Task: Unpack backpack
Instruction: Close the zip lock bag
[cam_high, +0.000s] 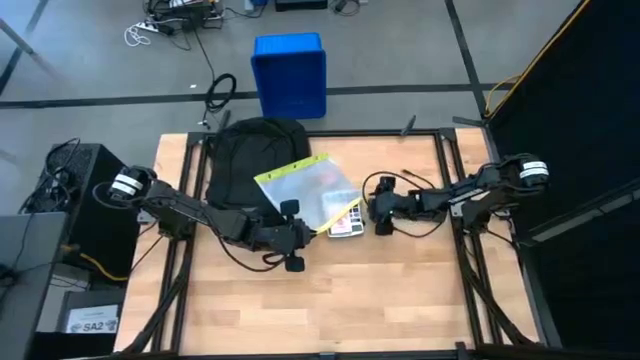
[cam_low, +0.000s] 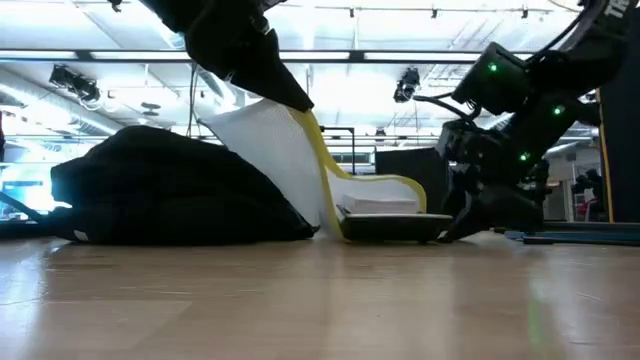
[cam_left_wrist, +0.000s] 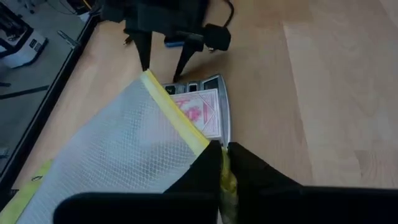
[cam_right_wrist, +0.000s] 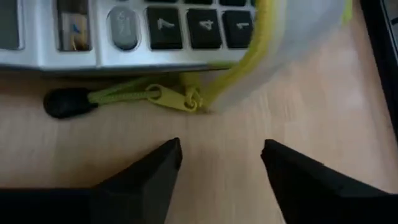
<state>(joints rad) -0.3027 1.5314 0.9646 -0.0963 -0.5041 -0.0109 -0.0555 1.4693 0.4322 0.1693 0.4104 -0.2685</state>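
The black backpack (cam_high: 250, 150) lies at the table's far left-centre. Leaning against it is a white mesh pouch (cam_high: 310, 188) with yellow edging; its lower end (cam_low: 385, 195) rests by a grey calculator (cam_left_wrist: 217, 102) on the table. My left gripper (cam_high: 292, 210) is shut on the pouch's yellow edge. My right gripper (cam_high: 378, 215) stands open and low at the calculator's right, its fingers on either side of bare wood just short of the pouch's yellow zip pull (cam_right_wrist: 168, 96), touching nothing. My left gripper pinches the pouch's yellow edging (cam_left_wrist: 219, 163) between its two fingers, at a corner of the pouch. It holds that edge (cam_low: 300, 110) raised above the table. The pouch slopes down from the fingers to its lower end by the calculator.
A blue crate (cam_high: 290, 72) stands on the floor beyond the far edge. Black boxes (cam_high: 80, 190) sit off the left side. Bare wood (cam_high: 330, 300) stretches across the near half of the table. Black rails (cam_high: 450, 170) run along the table's sides.
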